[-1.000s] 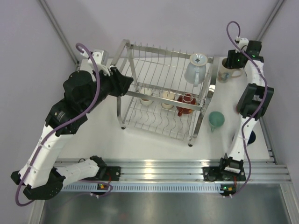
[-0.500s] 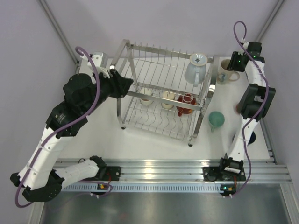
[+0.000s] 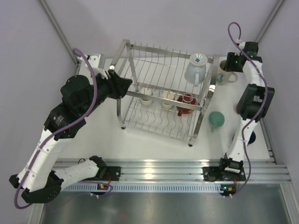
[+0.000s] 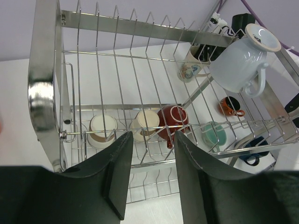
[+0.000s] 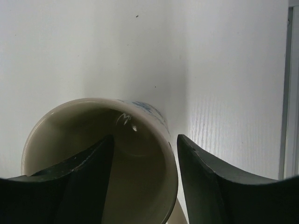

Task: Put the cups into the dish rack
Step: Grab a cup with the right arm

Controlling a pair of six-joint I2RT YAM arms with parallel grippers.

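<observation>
The dish rack (image 3: 163,93) stands mid-table. A pale blue-grey mug (image 3: 196,69) lies on its top tier. On the lower tier sit two cream cups (image 3: 146,96) (image 3: 167,99) and a red cup (image 3: 187,103). A printed mug (image 3: 225,75) stands at the back right. My right gripper (image 3: 230,64) is open astride its rim (image 5: 170,154), one finger inside and one outside. A mint cup (image 3: 216,120) sits on the table right of the rack. My left gripper (image 4: 153,137) is open and empty at the rack's left end (image 3: 125,85).
In the left wrist view an orange cup (image 4: 230,106) and a navy cup (image 4: 252,156) sit on the table beyond the rack. The right arm (image 3: 252,100) hides most of that area from above. Side walls and a metal rail (image 3: 154,170) bound the table.
The right gripper drew back a little from the printed mug and came forward over it again. The mug stays on the table. The left arm shifted slightly beside the rack.
</observation>
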